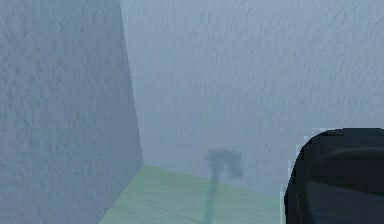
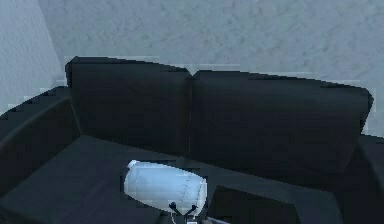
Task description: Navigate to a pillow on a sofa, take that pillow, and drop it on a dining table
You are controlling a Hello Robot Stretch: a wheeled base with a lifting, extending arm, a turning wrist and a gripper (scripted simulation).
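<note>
**Pillow on the sofa seat, fingers at its near end**

In the arm side view a black sofa [image 2: 250,120] stands against a pale, rough wall [image 2: 220,35]. It has two back cushions side by side, the left cushion [image 2: 125,100] and the right cushion [image 2: 275,125], which meet at a seam near the picture's middle. An armrest [image 2: 30,125] rises at the picture's left. The pillow [image 2: 163,186] (pale blue-white and rounded, much like a bolster) lies on the seat in front of the left cushion, close to the seam. Its long side runs from upper left down to lower right.

The gripper [image 2: 184,211] shows at the bottom edge, at the pillow's lower right end. Its two thin dark fingers [image 2: 177,209] stand out against the pale cover. Whether they touch the pillow or hang just in front of it cannot be told. Since the pillow rests on the seat right behind them, I cannot tell whether the fingers are grasping it or released.

In the forward view a side wall [image 1: 60,100] and a far wall [image 1: 250,80], both pale blue-grey, meet in a corner. A strip of pale green floor [image 1: 170,195] lies below them. A black rounded shape [image 1: 340,180] sits in the lower right corner.
</note>
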